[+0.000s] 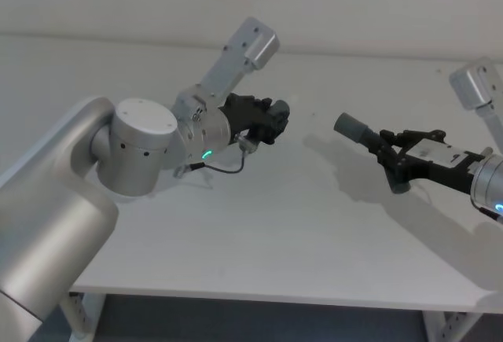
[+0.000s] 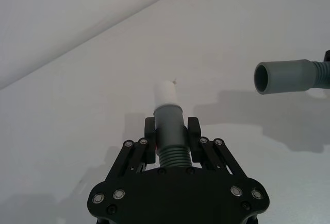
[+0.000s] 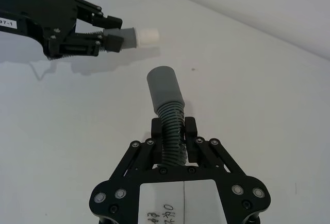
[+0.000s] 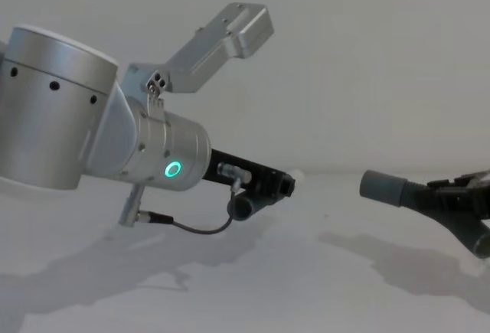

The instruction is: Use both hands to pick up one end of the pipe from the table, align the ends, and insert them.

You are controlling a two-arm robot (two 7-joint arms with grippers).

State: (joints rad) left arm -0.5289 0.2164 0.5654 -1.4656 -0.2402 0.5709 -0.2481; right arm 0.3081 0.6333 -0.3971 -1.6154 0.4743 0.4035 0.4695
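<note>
- Head view is showing me both hose pieces held up off the table (image 1: 275,232), one in each pincer, with open air between them.
- I am seeing the left pincer (image 2: 171,126) clamping the short piece (image 2: 172,157) right where the ribs meet its smooth grey collar (image 2: 169,117). The fingers are drawn in narrow on it, and the white tip (image 2: 166,92) is sticking straight out ahead.
- The right pincer (image 3: 174,127) is gripping the longer piece (image 3: 171,116) on its ribbed stretch, pinched in on it. The socket cuff (image 3: 164,85) is jutting out beyond the fingertips.
- What I am watching is the line of the two ends. The cuff's open mouth is sitting well off to the side of the tip's axis, apart from it and not in front of it.
- The white tip is pointing across the cuff's line rather than into it, so the two axes are crossing at a wide angle. Seen from the head camera, each end is angling forward and inward.
- I am judging that the ends are not yet aligned. Both wrists are going to need turning until tip and mouth are facing each other on one line, before I start closing the gap.
</note>
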